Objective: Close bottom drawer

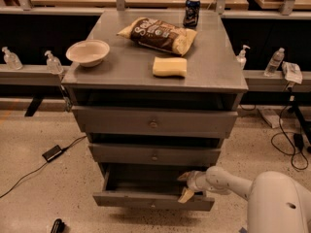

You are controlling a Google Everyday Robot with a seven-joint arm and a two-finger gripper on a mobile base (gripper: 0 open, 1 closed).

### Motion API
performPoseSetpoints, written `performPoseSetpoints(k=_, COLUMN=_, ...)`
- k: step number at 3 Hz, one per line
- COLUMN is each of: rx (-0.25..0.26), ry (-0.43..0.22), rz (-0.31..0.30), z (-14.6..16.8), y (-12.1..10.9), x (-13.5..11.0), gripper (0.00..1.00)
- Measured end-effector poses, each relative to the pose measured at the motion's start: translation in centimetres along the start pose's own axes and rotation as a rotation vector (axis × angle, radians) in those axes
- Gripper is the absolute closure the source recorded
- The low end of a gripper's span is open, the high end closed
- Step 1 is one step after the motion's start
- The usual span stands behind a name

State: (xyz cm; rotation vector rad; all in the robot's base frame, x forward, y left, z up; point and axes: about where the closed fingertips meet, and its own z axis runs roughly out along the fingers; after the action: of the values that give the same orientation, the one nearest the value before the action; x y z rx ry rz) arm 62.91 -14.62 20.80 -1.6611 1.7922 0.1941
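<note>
The bottom drawer [150, 201] of the grey cabinet is pulled partly open; its narrow grey front with a small round knob [153, 205] faces me, and its dark box [141, 181] shows above it. My gripper [186, 186] reaches in from the right on a white arm [228, 181]. Its tan fingers [186, 194] sit at the drawer's right end, one tip above the front's top edge, one against the front.
Two shut wider drawers [153, 124] sit above. On the cabinet top lie a white bowl [88, 52], a chip bag [158, 34], a yellow sponge [169, 66] and a can [192, 11]. Cables and a black adapter [51, 153] lie on the floor at left.
</note>
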Motion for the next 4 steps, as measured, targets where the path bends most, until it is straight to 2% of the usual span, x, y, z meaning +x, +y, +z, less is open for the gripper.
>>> performPoseSetpoints(k=1, rx=0.0, ry=0.0, rz=0.0, z=-0.01, y=0.03, x=0.0, gripper=0.88)
performPoseSetpoints(k=2, rx=0.0, ry=0.0, rz=0.0, z=-0.03, y=0.07, x=0.0, gripper=0.97)
performPoseSetpoints(k=3, rx=0.0, ry=0.0, rz=0.0, z=-0.03, y=0.07, x=-0.01, gripper=0.88)
performPoseSetpoints(k=4, rx=0.0, ry=0.0, rz=0.0, z=-0.03, y=0.08, x=-0.01, gripper=0.72)
